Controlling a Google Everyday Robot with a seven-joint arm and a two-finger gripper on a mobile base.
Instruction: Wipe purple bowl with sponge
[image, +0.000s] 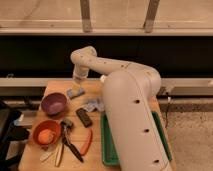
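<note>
Purple bowl (53, 103) sat upright on left part of table (55, 86), empty as far as I could see. Sponge (75, 92) lay just behind it toward far edge, apart from the rim. Gripper (78, 83) was over sponge, how far down unclear. Contact not resolvable, and I couldn't tell whether it was wide, narrow or clamped on anything. Judged step in hand = sponge pickup, wipe itself not begun. For a clean grasp I'd want a straight descent, closure across sponge's short side, and enough squeeze to hold w/o crushing flat, then a lift clear before moving to bowl. Enter bowl from above, not sideways: a light bowl prob. slides if rim gets nudged. Neighbours: crumpled pale wrapper (93, 105) right of bowl, black block (83, 117) nearer front edge, orange bowl (46, 132) in front, green tray (107, 145) at right. Arm (131, 102) hid much of table's right side, so clearance there unknown.
</note>
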